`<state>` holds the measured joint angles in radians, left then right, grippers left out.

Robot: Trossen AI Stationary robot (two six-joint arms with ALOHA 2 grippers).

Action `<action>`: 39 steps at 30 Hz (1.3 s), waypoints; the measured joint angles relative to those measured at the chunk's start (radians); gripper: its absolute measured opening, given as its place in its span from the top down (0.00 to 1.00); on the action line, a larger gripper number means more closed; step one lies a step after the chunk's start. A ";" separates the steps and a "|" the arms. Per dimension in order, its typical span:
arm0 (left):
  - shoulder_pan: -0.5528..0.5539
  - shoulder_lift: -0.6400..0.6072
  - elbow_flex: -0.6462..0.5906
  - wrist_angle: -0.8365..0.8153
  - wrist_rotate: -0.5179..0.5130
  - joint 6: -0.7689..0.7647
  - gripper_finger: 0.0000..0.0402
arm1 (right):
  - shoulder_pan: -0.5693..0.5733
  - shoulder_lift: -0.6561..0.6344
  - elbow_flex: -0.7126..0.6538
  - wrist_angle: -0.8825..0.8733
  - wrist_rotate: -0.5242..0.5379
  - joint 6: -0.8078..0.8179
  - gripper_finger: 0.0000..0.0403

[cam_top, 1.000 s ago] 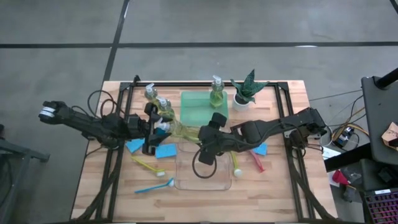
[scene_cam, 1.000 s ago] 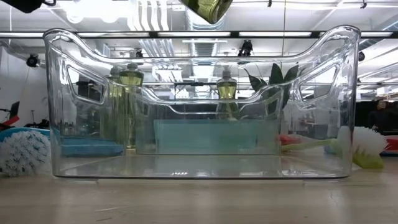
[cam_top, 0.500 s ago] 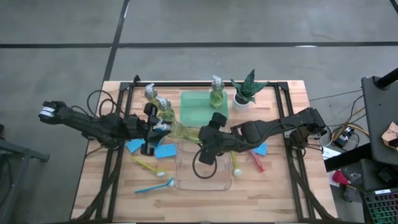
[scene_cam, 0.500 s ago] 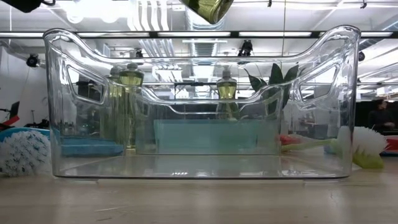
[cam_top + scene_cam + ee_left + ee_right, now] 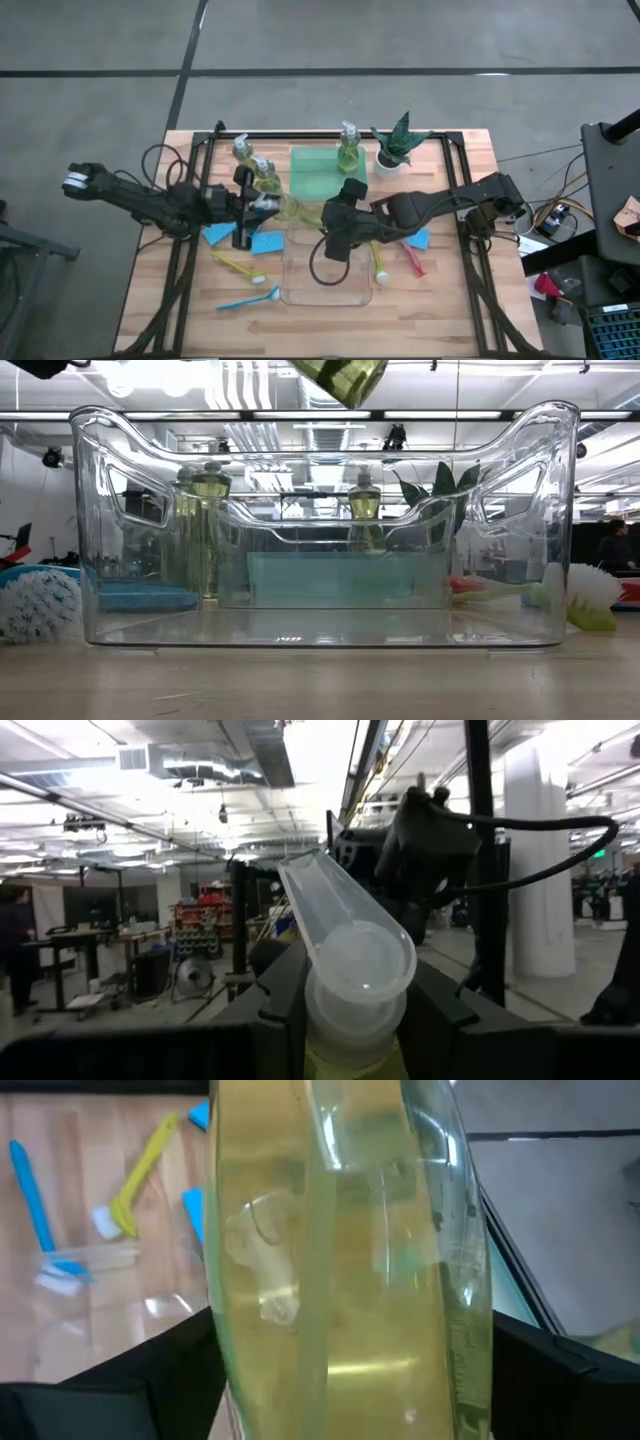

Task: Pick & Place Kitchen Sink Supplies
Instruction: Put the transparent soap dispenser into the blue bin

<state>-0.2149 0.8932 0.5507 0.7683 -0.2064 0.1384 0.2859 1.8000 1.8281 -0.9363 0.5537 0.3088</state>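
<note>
One clear pump bottle of yellow-green liquid (image 5: pixel 290 208) hangs lifted between both grippers, above the far end of the clear bin (image 5: pixel 328 285). My left gripper (image 5: pixel 252 206) is shut at its pump end and my right gripper (image 5: pixel 322 222) is shut on its body. The low view shows only its bottom end (image 5: pixel 345 375), high above the bin. Two more bottles (image 5: pixel 241 150) (image 5: pixel 262 170) stand on the table's far left. A third (image 5: pixel 348 152) stands at the far edge of the green tray. Blue sponges (image 5: pixel 266 243) (image 5: pixel 420 240) and brushes (image 5: pixel 238 266) (image 5: pixel 248 298) (image 5: pixel 414 262) lie flat on the table. My left gripper pinches the bottle at its collar (image 5: pixel 352 1012), just below the white pump head (image 5: pixel 360 960), one finger (image 5: pixel 285 1010) on each side. It comes level from the table's left. My right gripper holds the bottle's body (image 5: pixel 340 1260) between its two fingers (image 5: pixel 150 1380), lying across it and coming from the table's right. The bottle is clear of the table.
The potted plant (image 5: pixel 398 145) stands far right of the green tray (image 5: pixel 320 175). A yellow-green brush with a white head (image 5: pixel 380 270) lies just right of the bin. Black frame rails (image 5: pixel 190 250) run along both sides of the table.
The bottle's bottom end has dipped a little and drifted toward the table's right, with my right gripper shifting slightly the same way. Both grippers have kept their hold.
</note>
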 joint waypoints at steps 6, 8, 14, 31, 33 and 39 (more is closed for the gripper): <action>0.006 0.007 0.015 -0.027 -0.057 0.028 0.74 | 0.003 -0.002 0.000 -0.036 -0.005 -0.011 0.11; 0.010 0.006 0.024 -0.026 -0.065 0.040 0.74 | 0.002 -0.002 0.000 -0.037 -0.004 -0.027 0.11; 0.056 0.003 0.064 -0.092 -0.058 0.023 0.74 | 0.004 -0.002 0.000 -0.066 -0.004 -0.024 0.14; 0.254 0.098 0.187 -0.296 -0.045 -0.043 0.74 | 0.124 -0.015 0.000 -0.121 -0.018 0.050 0.21; 0.283 0.122 0.203 -0.313 -0.033 -0.050 0.74 | 0.152 -0.015 0.000 -0.115 0.008 0.050 0.25; 0.366 0.203 0.275 -0.326 0.007 -0.077 0.74 | 0.235 -0.015 -0.001 -0.065 0.049 0.031 0.45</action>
<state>0.1513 1.0966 0.8261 0.4419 -0.1995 0.0616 0.5206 1.7847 1.8275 -1.0015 0.6031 0.3395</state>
